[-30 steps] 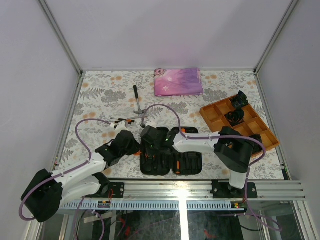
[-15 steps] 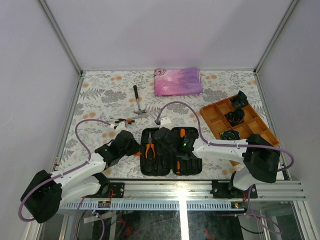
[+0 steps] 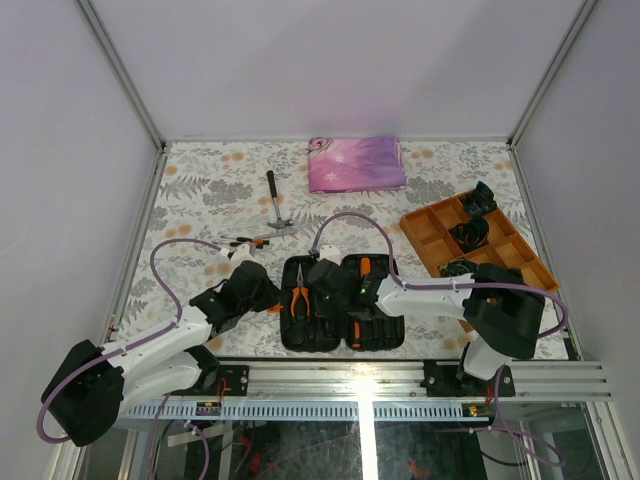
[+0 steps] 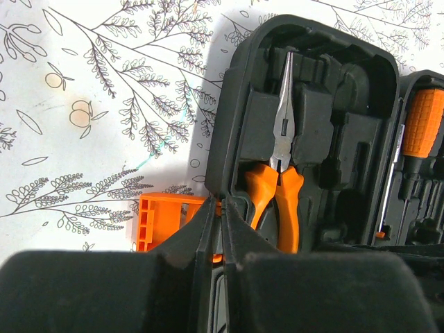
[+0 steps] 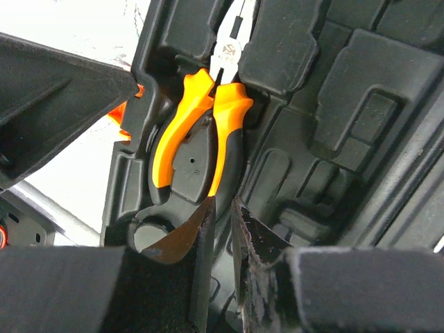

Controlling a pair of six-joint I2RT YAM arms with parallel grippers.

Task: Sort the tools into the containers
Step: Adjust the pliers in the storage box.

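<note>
With pliers (image 3: 297, 302) slotted, right pincer (image 5: 222, 203) narrowly parted, left pincer (image 4: 220, 209) shut at case (image 4: 232, 104) rim: next, likely fetch hammer (image 3: 275, 203).

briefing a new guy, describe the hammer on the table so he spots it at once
Beyond the left half of the open black plastic tool case, left of the folded pink-purple cloth, lies a slim black-handled hammer. Only it has a metal head set across its handle.
</note>
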